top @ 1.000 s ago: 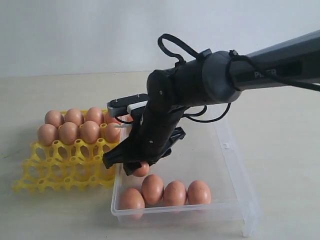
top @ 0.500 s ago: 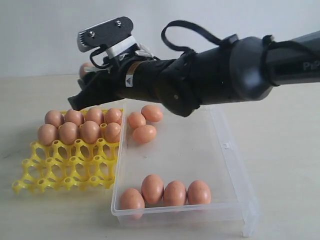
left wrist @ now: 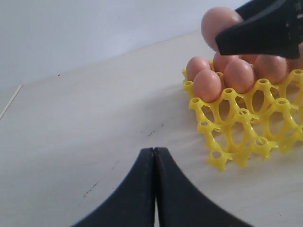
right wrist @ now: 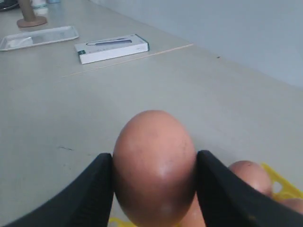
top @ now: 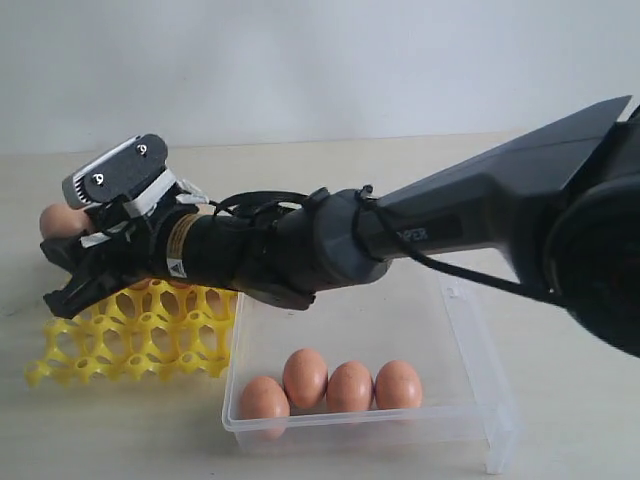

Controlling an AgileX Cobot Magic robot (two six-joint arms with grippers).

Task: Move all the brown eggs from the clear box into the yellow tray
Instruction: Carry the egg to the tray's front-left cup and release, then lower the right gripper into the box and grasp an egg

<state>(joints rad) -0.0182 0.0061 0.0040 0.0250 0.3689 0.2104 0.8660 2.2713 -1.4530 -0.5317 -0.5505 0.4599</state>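
The pale surface (top: 120, 430) fills my screens. On the exterior feed the right arm (top: 470, 215) is the biggest thing on it, stretched low across the scene from the right side toward the left, passing over the far part of the clear box (top: 380, 320). The box lies open on the surface with one short wall toward the camera, and most of its floor is bare.

The yellow tray (top: 130, 345) sits just beside the box's left long wall. Its near cups are open. The arm hides its far rows on that feed.

The right claw (right wrist: 153, 165) is clenched on one egg (right wrist: 154, 142), a dark finger pressed against each flank. From the left wrist feed I see that egg hanging above the tray's filled rows, clear of the eggs under it. The left claw (left wrist: 154, 153) is clenched on nothing, its tips pressed together, low over bare surface a little apart from a corner of the tray.

Of the other brown eggs (top: 305, 377), four lie in a row along the box's near short wall, touching one another. Several more sit in cups (left wrist: 207, 85) along one edge of the tray. I can't count them all behind the claw.
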